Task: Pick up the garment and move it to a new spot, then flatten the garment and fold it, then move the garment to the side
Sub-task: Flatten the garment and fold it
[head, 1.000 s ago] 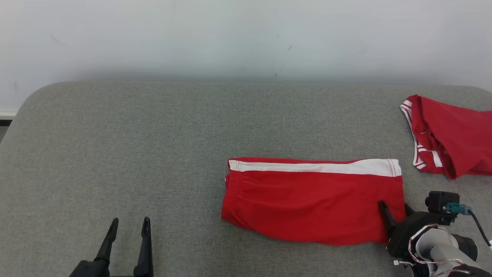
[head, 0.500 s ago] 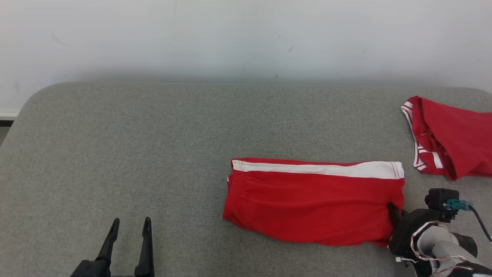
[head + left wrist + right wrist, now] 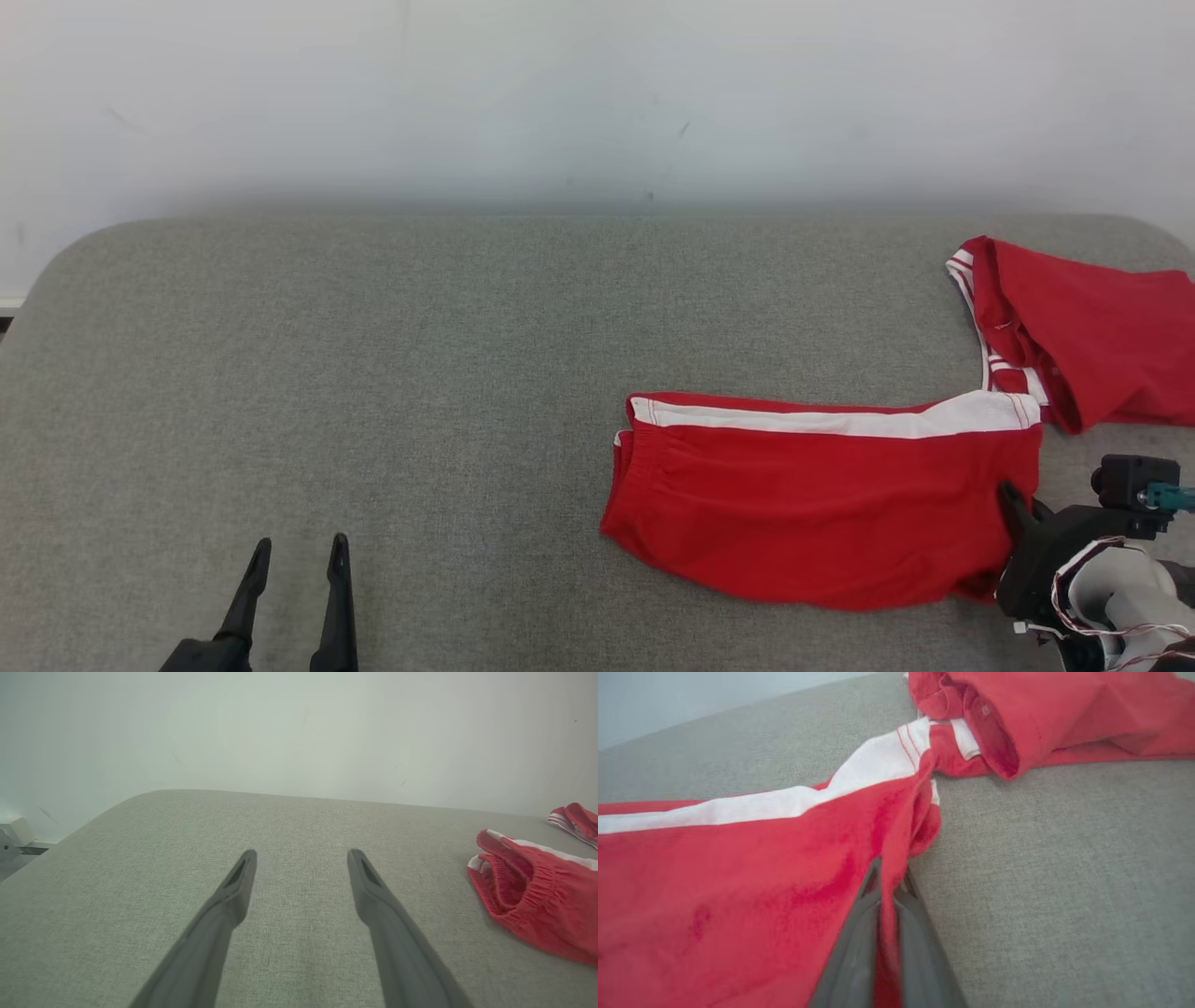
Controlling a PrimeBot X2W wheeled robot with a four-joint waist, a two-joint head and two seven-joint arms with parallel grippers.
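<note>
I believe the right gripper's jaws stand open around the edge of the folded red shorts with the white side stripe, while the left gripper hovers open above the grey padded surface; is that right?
Not quite: the right gripper has its jaws shut on the edge of the folded red shorts with the white side stripe, as the right wrist view shows. The rest holds.

Long dark jaws, black wrist housing [image 3: 1044, 558], pale forearm [image 3: 1120, 581], red-white wires [image 3: 1058, 597], teal connector [image 3: 1169, 497].
</note>
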